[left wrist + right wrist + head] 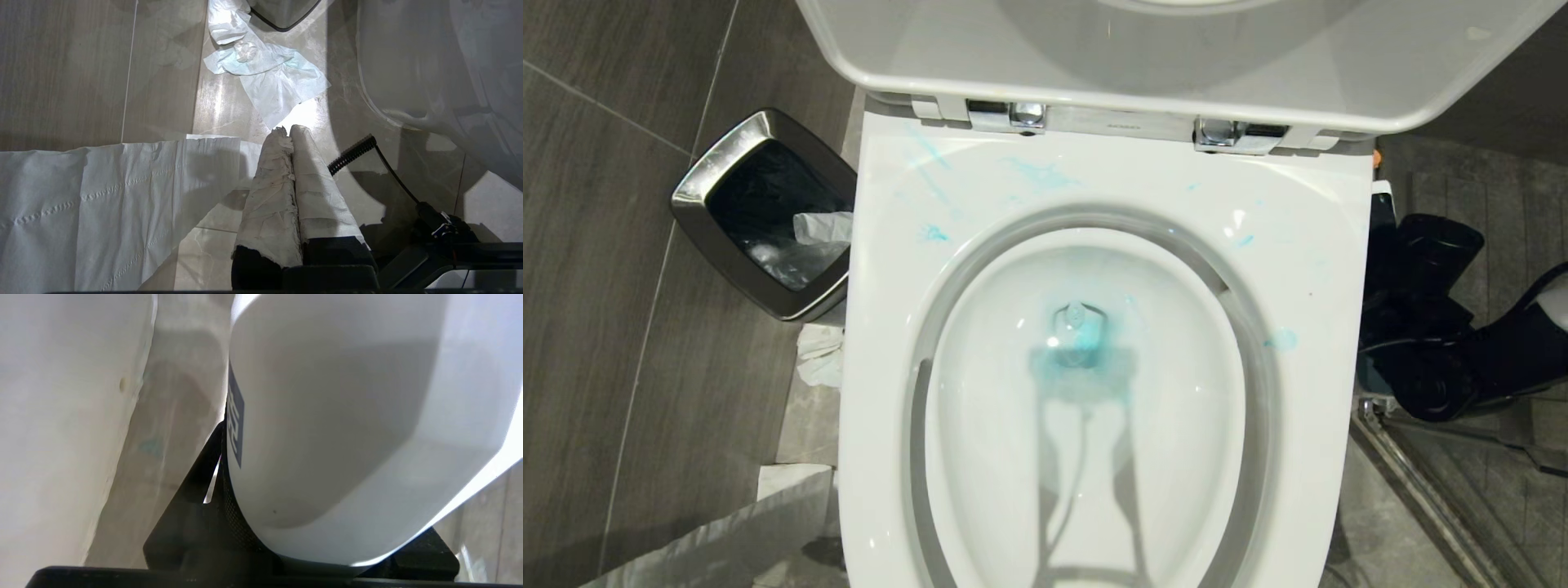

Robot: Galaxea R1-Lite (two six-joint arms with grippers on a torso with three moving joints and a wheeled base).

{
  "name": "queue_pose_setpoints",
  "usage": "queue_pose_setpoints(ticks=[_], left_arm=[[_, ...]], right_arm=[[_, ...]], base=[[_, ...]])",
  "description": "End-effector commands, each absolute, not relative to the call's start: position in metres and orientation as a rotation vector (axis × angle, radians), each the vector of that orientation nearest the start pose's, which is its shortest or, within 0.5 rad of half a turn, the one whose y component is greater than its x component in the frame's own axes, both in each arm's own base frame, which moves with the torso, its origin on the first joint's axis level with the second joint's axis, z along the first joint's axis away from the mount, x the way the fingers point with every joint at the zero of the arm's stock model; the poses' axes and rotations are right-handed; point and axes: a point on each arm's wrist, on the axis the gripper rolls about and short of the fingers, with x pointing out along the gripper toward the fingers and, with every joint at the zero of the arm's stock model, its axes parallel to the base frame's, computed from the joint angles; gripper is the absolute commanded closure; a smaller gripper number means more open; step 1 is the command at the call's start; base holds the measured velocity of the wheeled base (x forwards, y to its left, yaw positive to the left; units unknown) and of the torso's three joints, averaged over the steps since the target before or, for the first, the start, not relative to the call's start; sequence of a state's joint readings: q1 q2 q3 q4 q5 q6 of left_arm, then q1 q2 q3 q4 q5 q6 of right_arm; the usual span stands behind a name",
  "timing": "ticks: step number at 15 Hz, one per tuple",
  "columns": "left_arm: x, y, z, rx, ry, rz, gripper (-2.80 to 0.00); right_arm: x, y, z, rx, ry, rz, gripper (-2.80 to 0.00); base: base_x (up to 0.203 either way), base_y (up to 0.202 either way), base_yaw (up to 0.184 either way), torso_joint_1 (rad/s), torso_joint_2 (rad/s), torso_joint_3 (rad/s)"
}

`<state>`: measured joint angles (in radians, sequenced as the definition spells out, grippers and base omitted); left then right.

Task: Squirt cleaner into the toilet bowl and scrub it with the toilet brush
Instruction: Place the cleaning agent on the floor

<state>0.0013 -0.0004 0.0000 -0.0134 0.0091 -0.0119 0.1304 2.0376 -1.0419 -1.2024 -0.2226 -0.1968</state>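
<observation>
Right gripper [286, 522] clamped on cleaner [335, 428], right of toilet bowl [1086, 408].
Bottle cap hidden; left gripper [291, 131] fingers together.

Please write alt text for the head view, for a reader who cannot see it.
An open white ceramic toilet bowl holds blue-teal cleaner liquid at its drain, with teal smears on the seat. A steel-rimmed black waste bin stands left; the black right arm is at the right edge.

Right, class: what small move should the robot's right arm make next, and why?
Probably lower the cleaner to the floor and open the right claw. Blue liquid already tints the water in the toilet bowl, so squirting looks done, and that claw, low beside the toilet, grips the bottle; scrubbing needs it free.
</observation>
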Motion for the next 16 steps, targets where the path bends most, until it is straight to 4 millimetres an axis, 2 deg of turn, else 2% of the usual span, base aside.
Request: queue_pose_setpoints(ticks=[1,4,12,16], left_arm=[[-0.022,0.0,0.075,-0.012,-0.006,0.011,0.0],[-0.022,0.0,0.075,-0.012,-0.006,0.011,0.0],[-0.022,0.0,0.075,-0.012,-0.006,0.012,0.0],[-0.022,0.0,0.075,-0.012,-0.006,0.012,0.0]], right_arm=[[0.397,0.047,0.173,-0.17,-0.211,-0.115,0.0],[0.405,0.049,0.163,-0.167,-0.267,-0.115,0.0],[0.402,0.049,0.159,-0.159,-0.304,-0.115,0.0],[0.407,0.05,0.147,-0.169,-0.302,-0.117,0.0]], base=[[0.0,0.0,0.0,0.0,0.0,0.0],[0.0,0.0,0.0,0.0,0.0,0.0],[0.0,0.0,0.0,-0.001,0.0,-0.027],[0.0,0.0,0.0,0.0,0.0,0.0]])
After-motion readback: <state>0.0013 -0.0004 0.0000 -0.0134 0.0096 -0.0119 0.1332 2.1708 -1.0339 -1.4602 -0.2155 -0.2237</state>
